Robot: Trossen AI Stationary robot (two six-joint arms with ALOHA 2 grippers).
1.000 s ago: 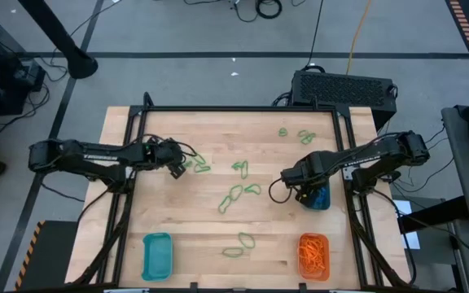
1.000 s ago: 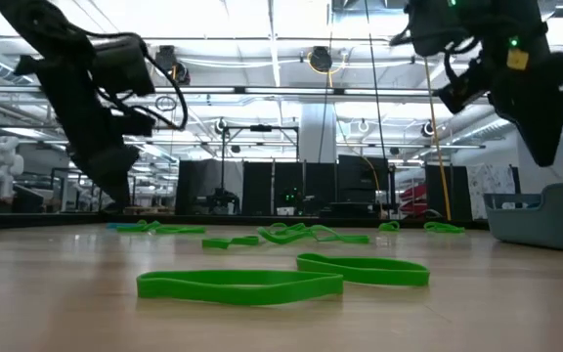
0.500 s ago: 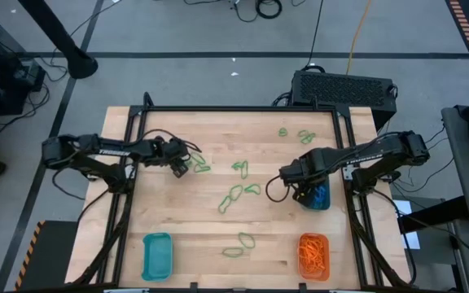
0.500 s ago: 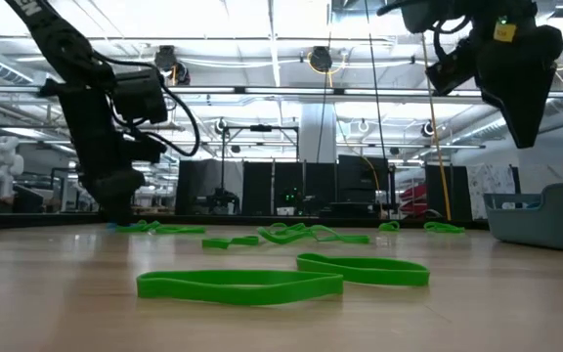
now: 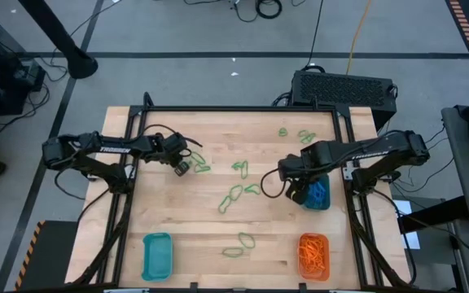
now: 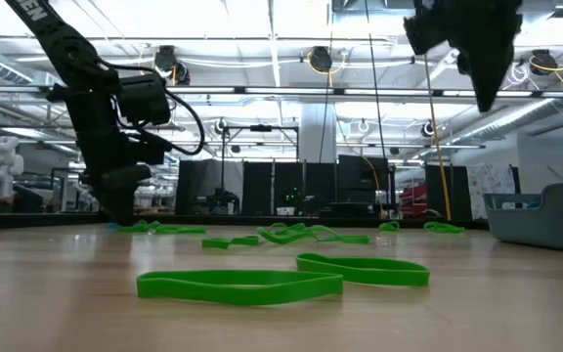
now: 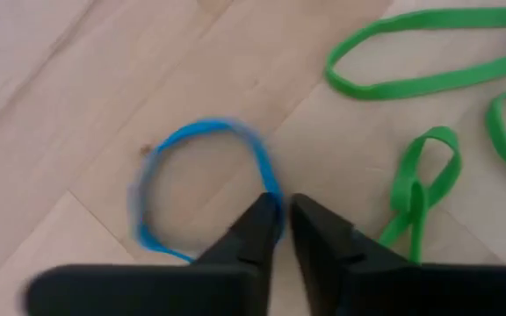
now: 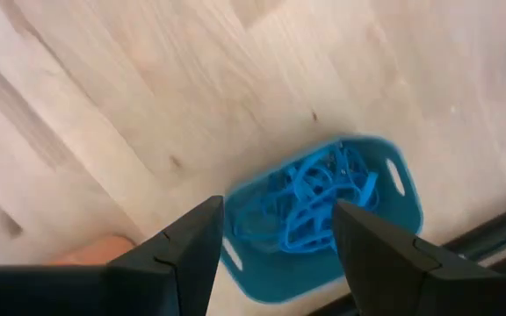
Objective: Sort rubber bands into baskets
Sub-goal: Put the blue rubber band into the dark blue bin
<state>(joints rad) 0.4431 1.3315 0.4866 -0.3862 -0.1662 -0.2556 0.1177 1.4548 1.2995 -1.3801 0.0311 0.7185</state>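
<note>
My left gripper [image 7: 284, 230] sits low on the surface [image 5: 218, 232], fingers nearly closed, pinching a blue rubber band [image 7: 202, 189] at centre-left of the high view. My right gripper [image 8: 275, 228] hangs half open and empty above the blue-band basket [image 8: 323, 211], right of centre.

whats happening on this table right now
A two-armed robot is sorting rubber bands by colour. The left gripper is down at the wood, its fingers pinching a blue rubber band beside several green bands. The right gripper hangs open above the teal basket already holding blue bands. An orange basket holds orange bands; another teal basket looks empty.
</note>
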